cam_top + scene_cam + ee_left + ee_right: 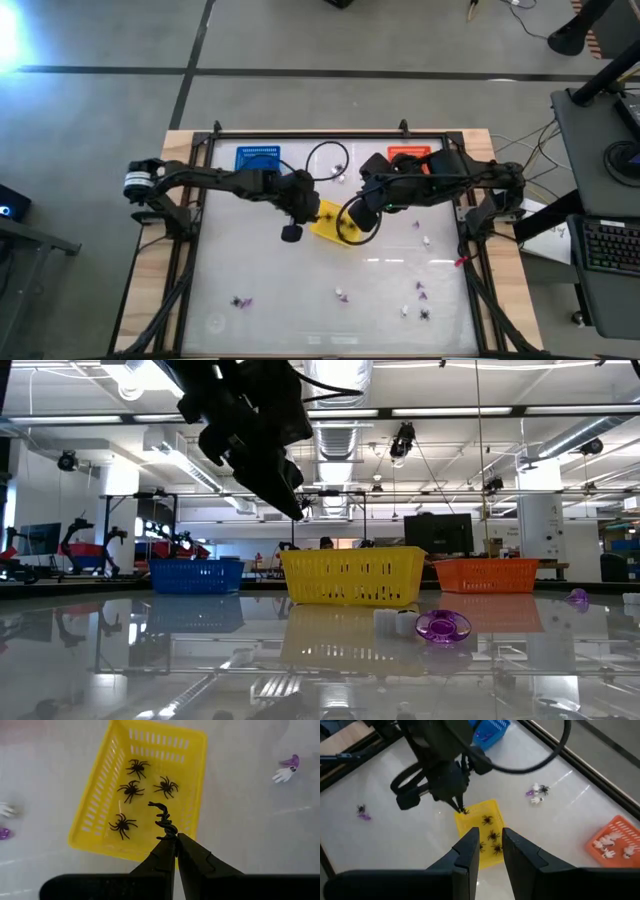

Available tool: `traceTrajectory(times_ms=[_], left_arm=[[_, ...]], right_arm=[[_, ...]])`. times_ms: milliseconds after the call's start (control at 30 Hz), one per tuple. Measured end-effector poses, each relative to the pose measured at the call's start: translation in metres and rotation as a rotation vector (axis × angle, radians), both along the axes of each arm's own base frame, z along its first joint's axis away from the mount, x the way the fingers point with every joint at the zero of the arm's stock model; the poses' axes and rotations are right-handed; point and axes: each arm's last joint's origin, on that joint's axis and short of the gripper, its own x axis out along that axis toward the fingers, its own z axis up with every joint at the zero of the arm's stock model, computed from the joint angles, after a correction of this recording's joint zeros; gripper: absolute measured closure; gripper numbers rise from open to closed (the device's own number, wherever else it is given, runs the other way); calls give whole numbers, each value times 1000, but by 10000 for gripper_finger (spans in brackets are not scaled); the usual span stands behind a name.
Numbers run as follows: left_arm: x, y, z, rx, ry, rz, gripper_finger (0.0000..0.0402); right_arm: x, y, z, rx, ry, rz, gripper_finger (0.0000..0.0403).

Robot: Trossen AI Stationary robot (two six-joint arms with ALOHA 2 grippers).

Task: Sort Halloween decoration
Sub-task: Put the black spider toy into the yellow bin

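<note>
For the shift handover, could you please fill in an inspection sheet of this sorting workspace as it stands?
Surface: glossy white table, wooden edges.
Job's things: four black spiders in the yellow basket; white pieces in the orange basket; blue basket; loose pieces at the near side.
Clutter: nothing seen.
End effectors: left end effector shut on a black spider above the yellow basket; right end effector parted, empty, above the same basket.
Cables: black cable loop over the table.
Surroundings: desk with keyboard alongside.

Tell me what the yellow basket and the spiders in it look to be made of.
Yellow basket: apparently moulded plastic, glossy, with slotted lattice walls. Spiders: likely black plastic or rubber, thin moulded legs; which one is unclear. Left gripper pinches another spider above the basket.
</note>
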Motion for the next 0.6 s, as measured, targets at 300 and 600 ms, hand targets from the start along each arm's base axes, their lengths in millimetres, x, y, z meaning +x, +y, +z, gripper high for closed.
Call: traceTrajectory(times_ms=[300, 600], left_arm=[[14, 10, -13, -3, 43, -21, 402], [14, 20, -17, -56, 47, -19, 383]], right_arm=[[0, -5, 1, -22, 10, 16, 326], [0, -13, 2, -23, 8, -6, 326]])
